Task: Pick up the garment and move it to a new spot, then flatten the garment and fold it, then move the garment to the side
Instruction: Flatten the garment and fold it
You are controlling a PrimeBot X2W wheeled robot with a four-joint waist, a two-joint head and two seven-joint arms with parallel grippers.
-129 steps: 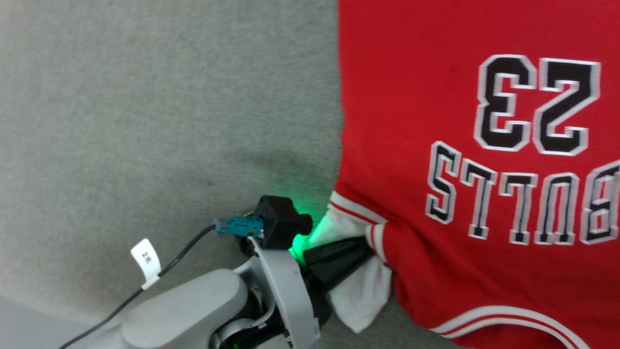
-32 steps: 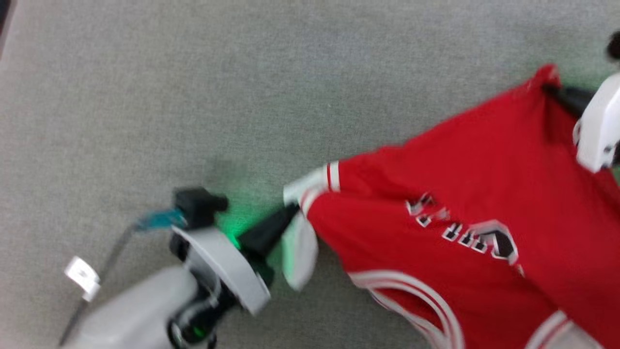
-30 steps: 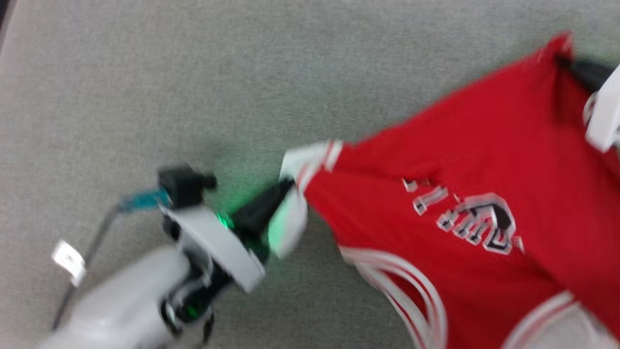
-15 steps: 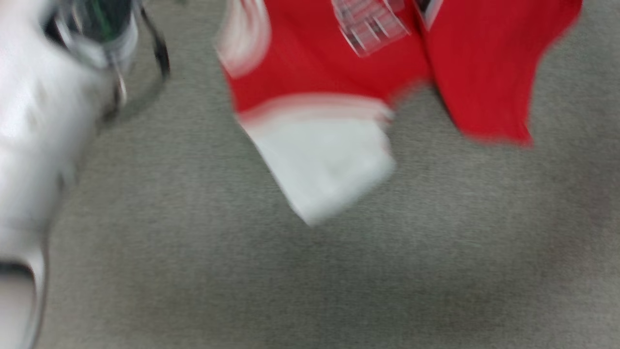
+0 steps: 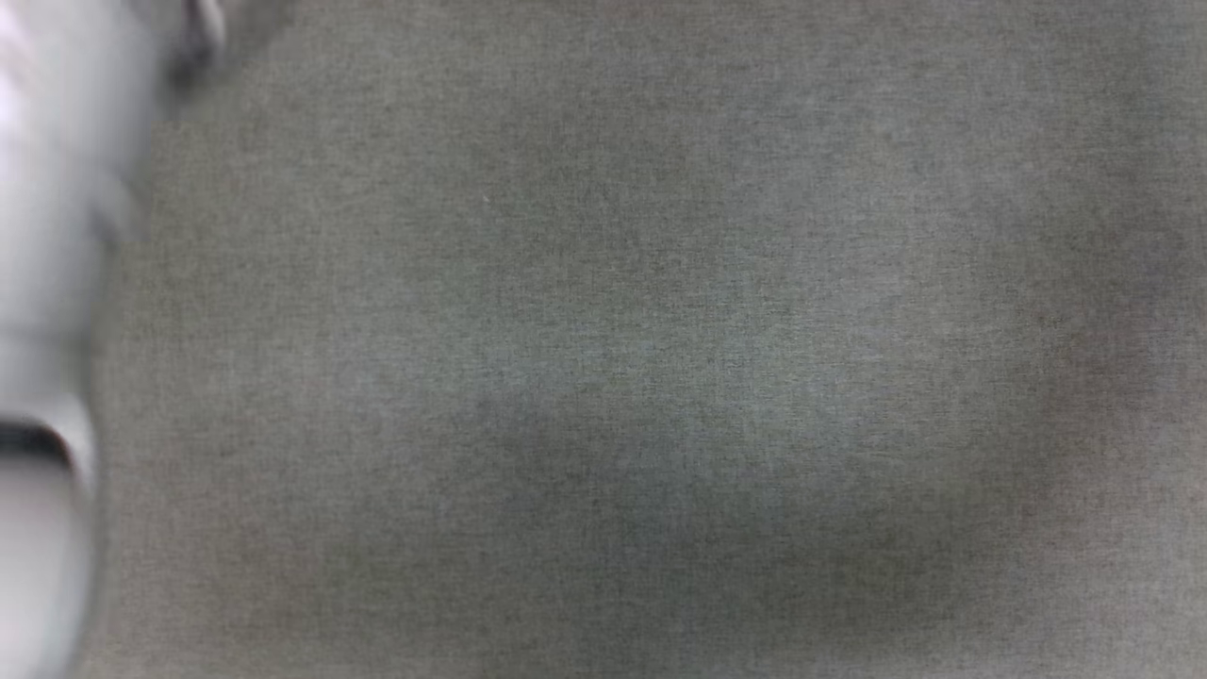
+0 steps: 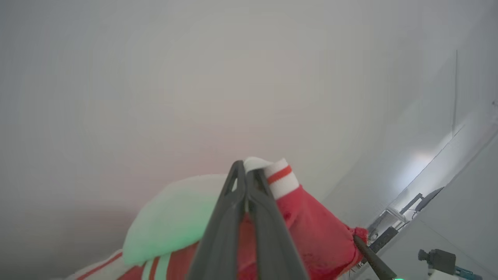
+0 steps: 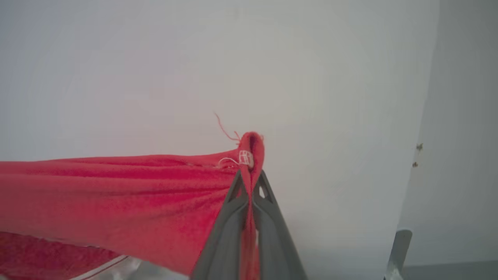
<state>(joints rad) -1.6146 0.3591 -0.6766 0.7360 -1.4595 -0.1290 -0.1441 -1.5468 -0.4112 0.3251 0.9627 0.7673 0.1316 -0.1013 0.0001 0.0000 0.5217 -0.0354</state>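
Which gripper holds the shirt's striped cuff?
The left gripper: it pinches the shirt at the white cuff; the right gripper pinches a plain red corner.

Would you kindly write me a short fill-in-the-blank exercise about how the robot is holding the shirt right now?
1. The left gripper pinches the shirt by a white cuff with a ____ stripe.
2. A loose red ____ sticks up from the corner that the right gripper holds.
3. In the head view, the carpet is ____.
4. The number of grippers shut on the shirt is ____.

Missing words: red; thread; grey; two.
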